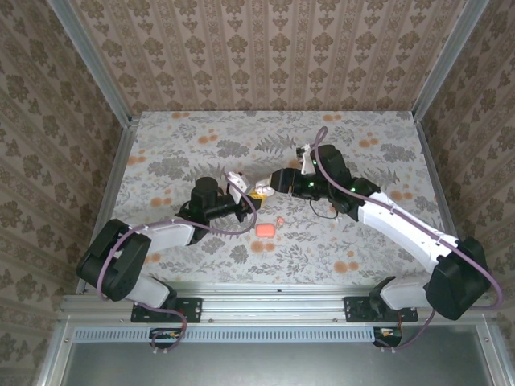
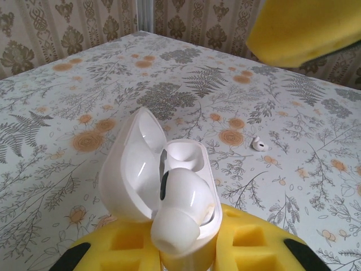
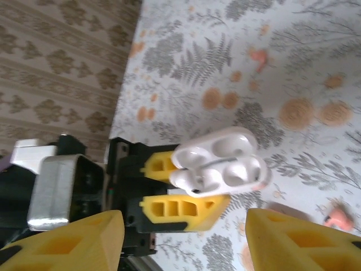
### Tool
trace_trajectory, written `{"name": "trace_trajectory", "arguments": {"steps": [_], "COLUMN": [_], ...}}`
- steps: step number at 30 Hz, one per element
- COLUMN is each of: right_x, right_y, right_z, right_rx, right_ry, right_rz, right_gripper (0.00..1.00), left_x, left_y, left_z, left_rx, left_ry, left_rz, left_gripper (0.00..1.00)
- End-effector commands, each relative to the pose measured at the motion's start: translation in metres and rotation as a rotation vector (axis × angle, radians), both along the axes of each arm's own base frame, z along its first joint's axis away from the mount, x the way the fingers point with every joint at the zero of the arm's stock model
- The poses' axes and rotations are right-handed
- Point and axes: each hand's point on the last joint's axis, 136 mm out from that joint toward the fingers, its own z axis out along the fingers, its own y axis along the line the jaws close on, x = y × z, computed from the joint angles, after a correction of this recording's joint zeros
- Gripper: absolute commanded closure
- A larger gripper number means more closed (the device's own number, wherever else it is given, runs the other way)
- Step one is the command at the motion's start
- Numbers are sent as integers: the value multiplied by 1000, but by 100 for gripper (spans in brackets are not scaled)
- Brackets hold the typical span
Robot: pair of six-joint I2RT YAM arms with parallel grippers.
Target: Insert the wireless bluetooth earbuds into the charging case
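Note:
My left gripper (image 2: 183, 248) is shut on the white charging case (image 2: 144, 169), whose lid stands open. One white earbud (image 2: 180, 212) sits in the near slot and sticks up out of it; the far slot is empty. A second white earbud (image 2: 258, 144) lies on the table beyond the case. In the right wrist view the case (image 3: 220, 164) sits between the left gripper's yellow pads (image 3: 180, 206). My right gripper (image 3: 183, 248) hangs open just above it, holding nothing. From above, both grippers (image 1: 251, 198) (image 1: 269, 186) meet at mid-table.
A coral-pink case (image 1: 266, 230) lies on the floral table (image 1: 362, 137) just in front of the grippers, with a coral-pink earbud (image 1: 280, 219) beside it. Patterned walls close the table at the back and both sides.

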Motion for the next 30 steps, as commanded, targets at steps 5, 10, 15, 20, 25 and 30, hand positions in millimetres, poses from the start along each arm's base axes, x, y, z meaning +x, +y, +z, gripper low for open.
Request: {"name": "trace_trajectory", "arguments": {"steps": [5,10,15,20,25,30], "right_x": [1,3,3,5,5,5], "right_y": [29,34,37,40,44,47], "right_z": [17,5,-8,-16,-22,-26], "right_rx": [172,174,156,137,130,133], "right_ry": [-44,-15,11,24,37,45], "right_rz": [147,161,166,172,182,192], "right_gripper": [54,59,60,60,61,62], "left_x": [-6,-6,-6,-6,-6,-7], "left_y": [-3,-3,-3,-4,-4,-4], "left_z": [17,18,20,22,24,24], "left_rx": [-32,-35,-38,-43,-45,-44], "left_ry": [-53,-52,-55,-56,-60,-59], "left_rz": [-51,-52,-51,-52,-53,-54], "left_gripper": [92,92,92,92,92,92]}}
